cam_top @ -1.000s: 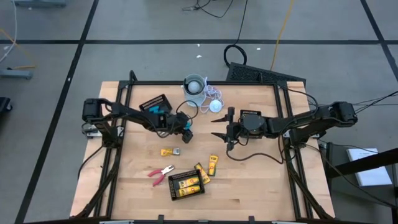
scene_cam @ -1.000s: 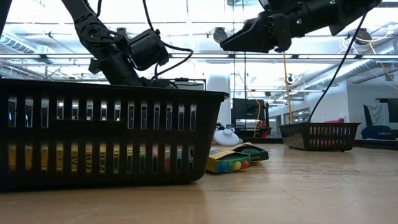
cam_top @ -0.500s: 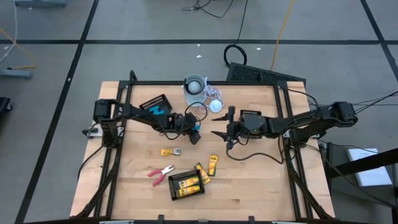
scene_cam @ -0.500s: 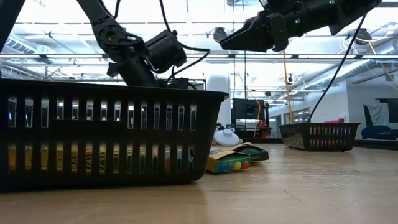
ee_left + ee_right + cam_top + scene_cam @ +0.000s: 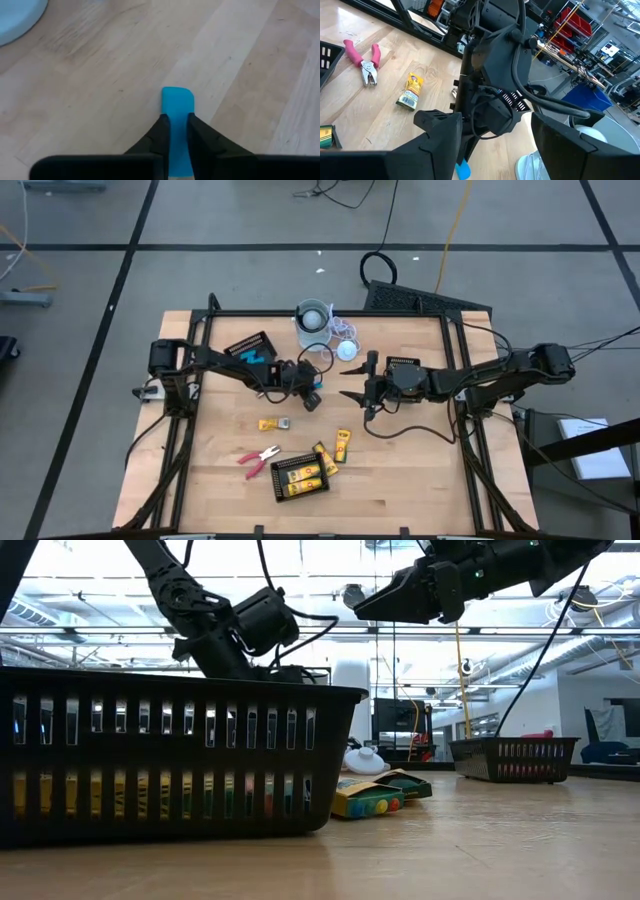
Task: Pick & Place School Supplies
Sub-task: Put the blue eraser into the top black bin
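A small light-blue stick (image 5: 177,100) lies between the fingers of my left gripper (image 5: 312,396), near the table's middle, and the gripper is shut on it. The same stick (image 5: 463,170) shows below that gripper in the right wrist view. My right gripper (image 5: 350,394) hangs open just to its right and holds nothing. Red-handled pliers (image 5: 259,460) and a yellow-and-black piece (image 5: 272,423) lie on the wood nearer the front. Two more yellow pieces (image 5: 342,444) lie beside the near black mesh tray (image 5: 300,477). My left gripper pinches the stick's two long sides (image 5: 176,127) between its fingers. The fingers run along the stick, slanting down from the table's left. The stick's free end (image 5: 177,94) pokes out past the fingertips. Whether it still rests on the wood I cannot tell.
A second black mesh tray (image 5: 250,348) with blue items stands at the far left. A white cup (image 5: 313,318) and a white corded disc (image 5: 347,350) sit at the far edge. In the low view the near tray's wall (image 5: 170,755) blocks much of the table.
My left gripper has gone a short way toward the table's right edge, closer to my right gripper, and has barely moved in the last half second.
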Robot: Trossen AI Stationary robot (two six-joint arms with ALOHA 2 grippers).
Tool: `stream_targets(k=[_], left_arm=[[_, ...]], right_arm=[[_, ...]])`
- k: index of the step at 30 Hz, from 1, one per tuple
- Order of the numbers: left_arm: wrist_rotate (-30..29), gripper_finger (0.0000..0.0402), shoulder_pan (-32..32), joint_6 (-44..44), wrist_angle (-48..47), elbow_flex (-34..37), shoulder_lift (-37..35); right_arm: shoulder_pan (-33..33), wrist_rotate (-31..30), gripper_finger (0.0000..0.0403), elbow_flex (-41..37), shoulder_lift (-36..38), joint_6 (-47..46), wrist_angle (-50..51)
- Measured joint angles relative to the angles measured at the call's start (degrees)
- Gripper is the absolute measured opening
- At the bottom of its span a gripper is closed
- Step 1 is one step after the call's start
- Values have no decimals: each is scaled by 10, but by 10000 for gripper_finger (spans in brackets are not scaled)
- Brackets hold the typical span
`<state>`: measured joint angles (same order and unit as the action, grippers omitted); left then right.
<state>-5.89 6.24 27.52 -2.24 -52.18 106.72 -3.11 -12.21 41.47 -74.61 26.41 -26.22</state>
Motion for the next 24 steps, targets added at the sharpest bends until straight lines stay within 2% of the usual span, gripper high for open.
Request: stream_targets(k=[5,12,17,24], left_arm=[[-4,3,0,-25,0,1,-9],[8,2,-5,-47,-38,4,-56],[12,2,-3,-35,-28,2,-61],[48,62,-3,-59,-24,2,-57]], right_arm=[[0,0,233,0,0,0,0],[0,-1,233,0,0,0,1],[0,-1,233,0,0,2,0],[0,0,233,0,0,2,-1]])
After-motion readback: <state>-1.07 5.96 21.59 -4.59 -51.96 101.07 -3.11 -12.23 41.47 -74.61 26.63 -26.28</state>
